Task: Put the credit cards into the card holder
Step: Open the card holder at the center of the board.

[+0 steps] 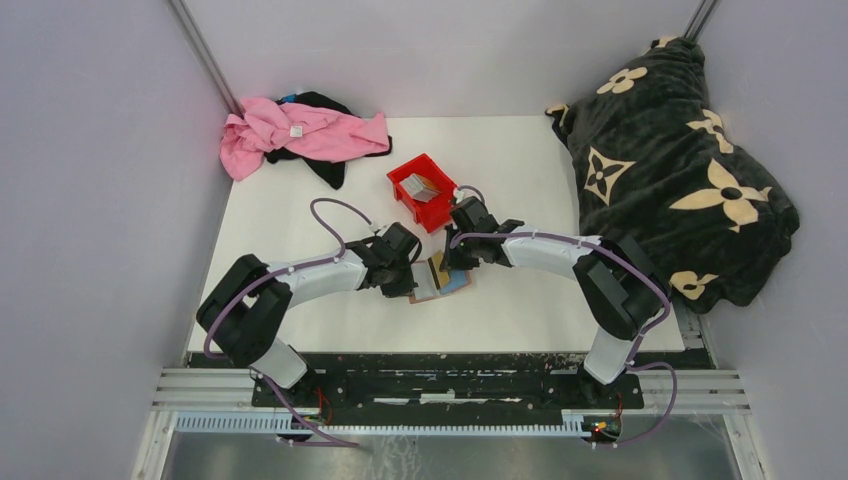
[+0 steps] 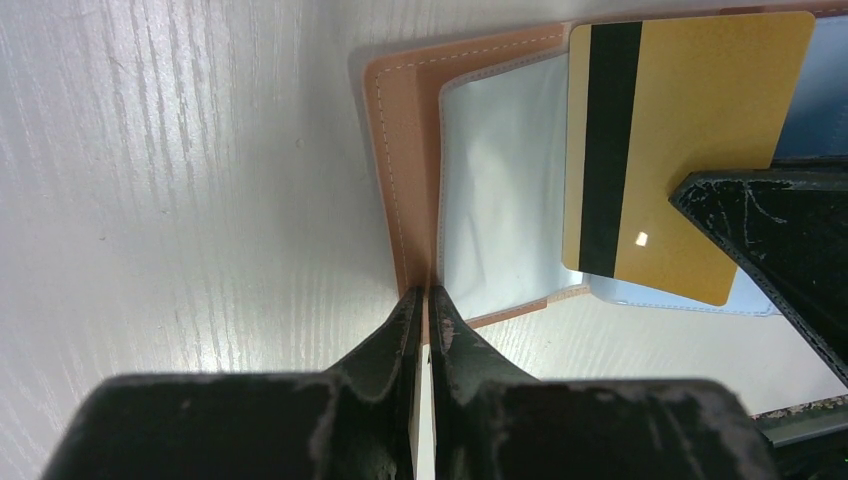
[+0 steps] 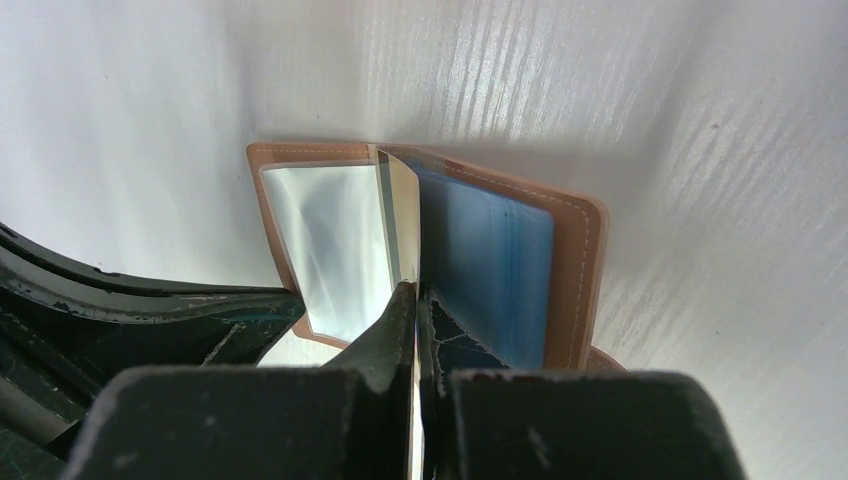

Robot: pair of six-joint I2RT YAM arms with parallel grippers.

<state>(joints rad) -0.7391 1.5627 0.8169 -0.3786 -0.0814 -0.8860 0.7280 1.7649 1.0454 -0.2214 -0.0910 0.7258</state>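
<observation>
The tan card holder lies open on the white table between my two grippers. My left gripper is shut on its tan near edge; in the left wrist view the jaws pinch the leather beside a clear sleeve. My right gripper is shut on a gold credit card with a dark stripe and holds it upright over the holder's middle. The right wrist view shows the card edge-on above the jaws, between a clear sleeve and bluish sleeves. More grey cards lie in the red bin.
The red bin stands just behind the right gripper. A pink and black pile of clothes lies at the back left. A dark flowered blanket covers the right side of the table.
</observation>
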